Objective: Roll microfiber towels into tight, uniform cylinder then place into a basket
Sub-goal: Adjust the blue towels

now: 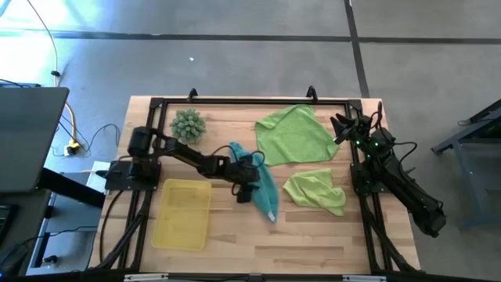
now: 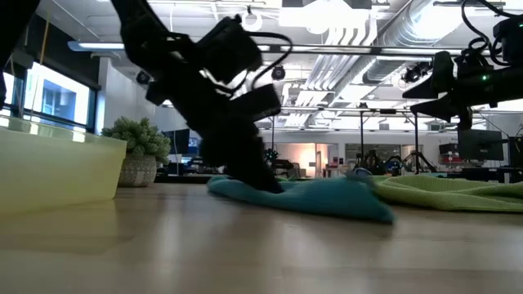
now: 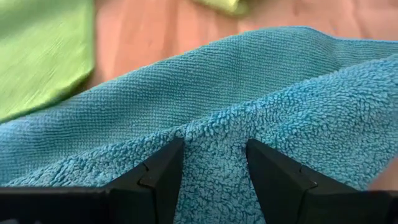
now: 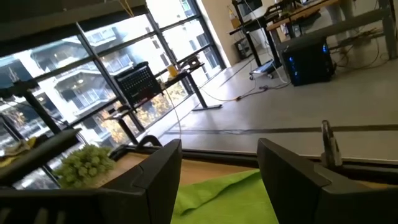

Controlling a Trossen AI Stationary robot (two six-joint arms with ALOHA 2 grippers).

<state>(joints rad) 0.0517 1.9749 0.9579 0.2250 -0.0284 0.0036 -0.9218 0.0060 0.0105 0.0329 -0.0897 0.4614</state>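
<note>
The left pincer is down on the teal towel near the middle of the desk, and its two fingers stand apart over the teal cloth with nothing pinched between them. In the left wrist view the cloth lies unbunched across the gap, spreading away on both sides. In the low view the left arm slants down from above onto the crumpled teal towel, which lies flat and unrolled on the wood.

The teal towel stretches as a narrow strip from beside the pincer toward the near edge of the desk. Just to its right lies a crumpled lime towel, close to it but whether they touch cannot be told. A second lime towel is spread out toward the far edge of the desk, apart from the crumpled one.

The yellow basket sits on the left part of the desk, near the teal towel but not touching it; nothing shows inside it.

A spiky green ball rests near the far left corner of the desk.

The right pincer hangs above the far right edge of the desk, beside the spread lime towel, its fingers apart and holding nothing. In the right wrist view an edge of the lime towel shows between them.
</note>
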